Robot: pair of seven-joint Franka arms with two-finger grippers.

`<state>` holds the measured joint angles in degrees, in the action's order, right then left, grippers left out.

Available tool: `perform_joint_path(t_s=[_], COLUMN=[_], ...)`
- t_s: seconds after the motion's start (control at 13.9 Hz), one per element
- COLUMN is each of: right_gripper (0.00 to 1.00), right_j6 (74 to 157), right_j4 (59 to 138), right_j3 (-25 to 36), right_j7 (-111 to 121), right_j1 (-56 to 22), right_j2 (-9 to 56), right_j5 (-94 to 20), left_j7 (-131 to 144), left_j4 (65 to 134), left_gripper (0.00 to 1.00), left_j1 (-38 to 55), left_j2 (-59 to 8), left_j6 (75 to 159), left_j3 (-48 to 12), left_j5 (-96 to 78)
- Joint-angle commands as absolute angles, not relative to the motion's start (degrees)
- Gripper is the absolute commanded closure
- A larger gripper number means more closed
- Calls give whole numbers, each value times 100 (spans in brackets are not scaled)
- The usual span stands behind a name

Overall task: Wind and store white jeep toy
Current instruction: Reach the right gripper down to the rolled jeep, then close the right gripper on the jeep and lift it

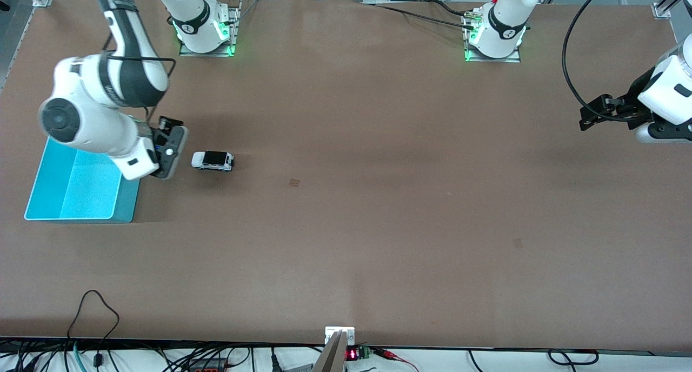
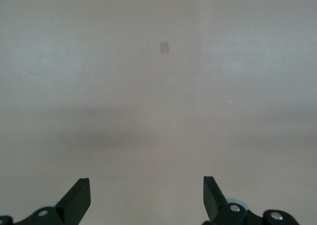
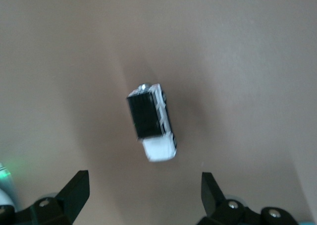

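Beside the turquoise bin (image 1: 81,199), we see the white jeep toy (image 1: 213,160) lying lengthwise ahead of the right gripper (image 1: 172,154), whose fingers gape wide and empty, while the left gripper (image 1: 600,112) waits, likewise spread, well apart.

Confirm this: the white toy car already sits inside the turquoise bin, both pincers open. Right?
Not quite. The front view shows the toy car on the table beside the bin, not inside it. Both the right pincer and left pincer are open.
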<state>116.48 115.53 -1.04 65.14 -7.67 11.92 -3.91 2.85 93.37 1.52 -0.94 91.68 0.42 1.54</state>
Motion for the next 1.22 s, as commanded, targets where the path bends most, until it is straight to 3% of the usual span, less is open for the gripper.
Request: perform_joint_path(t_s=[0.0, 0.36, 1.15], right_gripper=[0, 0, 0], right_j6=[12661, 14429, 14959], right_j4=[12286, 13059, 13456], right_j3=[-88, -97, -97], right_j7=[6819, 7119, 7110], right_j1=[-966, -1002, -1107], right_j2=[1054, 1485, 1626], right_j5=[-475, -475, -475], left_j7=[264, 264, 255], left_j4=[9255, 9264, 9246], left_gripper=[0, 0, 0], left_j1=[123, 88, 79], left_j2=[-97, -97, -105], left_j6=[9097, 9106, 9097], left_j3=[44, 44, -9], left_j5=[70, 79, 44])
